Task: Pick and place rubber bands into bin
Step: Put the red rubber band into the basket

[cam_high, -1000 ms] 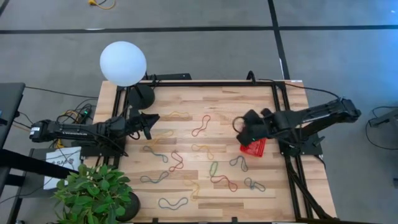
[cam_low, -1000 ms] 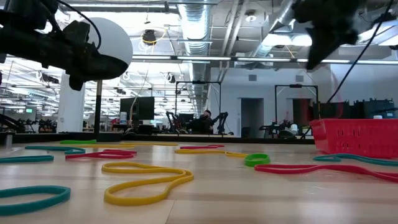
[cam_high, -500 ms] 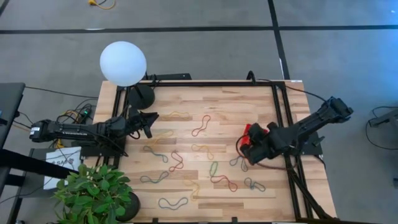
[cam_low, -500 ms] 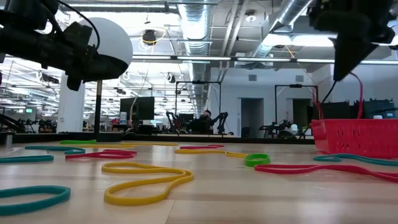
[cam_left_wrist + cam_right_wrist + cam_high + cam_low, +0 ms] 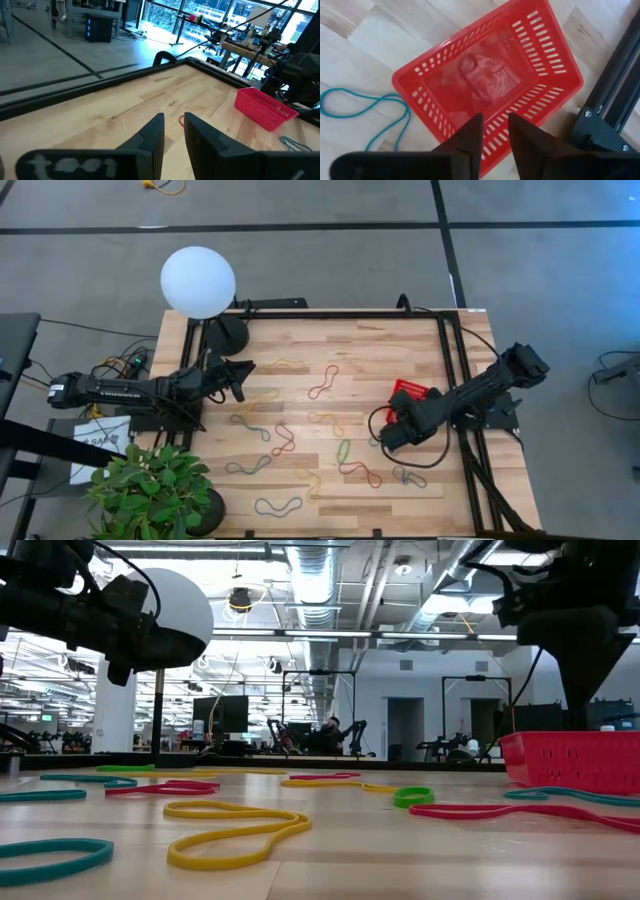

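Here the right claw (image 5: pixel 495 131) hovers over the bin (image 5: pixel 490 82).

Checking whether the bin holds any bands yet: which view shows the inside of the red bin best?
The right wrist view: it looks straight down into the bin, and a red band shows faintly on its floor. The high view shows only a corner beside the right arm; the low view only its side wall; the left wrist view shows it far off.

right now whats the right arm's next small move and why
Probably lower the right gripper onto the bluish rubber band lying beside the bin. Its fingers look empty and slightly parted, and the bin appears to hold a red band already. The left gripper waits at the table's left.
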